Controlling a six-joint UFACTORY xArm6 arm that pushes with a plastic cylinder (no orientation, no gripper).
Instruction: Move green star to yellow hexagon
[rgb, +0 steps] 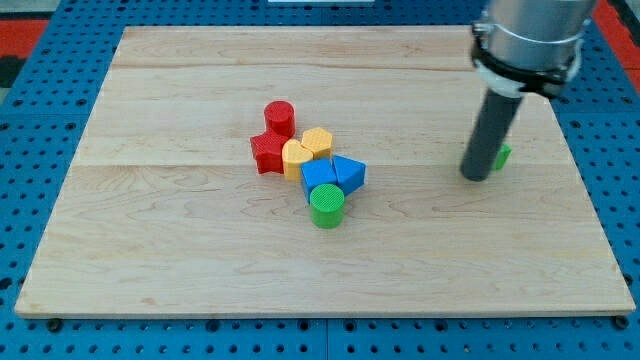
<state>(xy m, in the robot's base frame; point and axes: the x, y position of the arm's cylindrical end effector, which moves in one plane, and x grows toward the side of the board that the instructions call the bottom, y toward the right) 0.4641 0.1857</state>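
The green star (502, 155) sits toward the view's right side of the wooden board (180, 230), mostly hidden behind my rod, so only a sliver of green shows at the rod's right edge (its star shape cannot be made out from here). My tip (476, 177) rests on the board touching or just beside that block, on its left. There are no jaws to spread or press together; the rod is a plain dark stick, holding nothing.

The yellow hexagon (318, 141) lies well apart, near the board's middle, packed in a cluster. A yellow heart (296, 155) touches it on the left, with a red star (268, 152) beside that and a red cylinder (279, 117) just above. Below sit a blue cube (318, 175), a blue triangle (350, 172) and a green cylinder (326, 205).
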